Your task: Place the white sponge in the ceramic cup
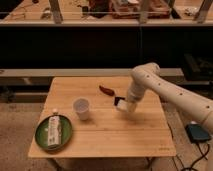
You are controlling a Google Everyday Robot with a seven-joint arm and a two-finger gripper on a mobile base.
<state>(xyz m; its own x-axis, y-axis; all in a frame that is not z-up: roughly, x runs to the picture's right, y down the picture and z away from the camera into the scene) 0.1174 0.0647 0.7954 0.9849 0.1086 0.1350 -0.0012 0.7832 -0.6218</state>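
The white sponge (127, 106) is an off-white block held at the tip of my gripper (125, 104), lifted a little above the wooden table (105, 140) right of its middle. The gripper is shut on it, with the white arm reaching in from the right. The ceramic cup (81, 108) is a small plain white cup standing upright on the table, about a hand's width to the left of the sponge and apart from it.
A green round plate (42, 136) with a white carton (54, 131) on it lies at the front left. A red object (106, 90) lies behind the gripper. A flat black rectangle (117, 100) is partly hidden by the gripper. A dark box (198, 133) sits on the floor at right.
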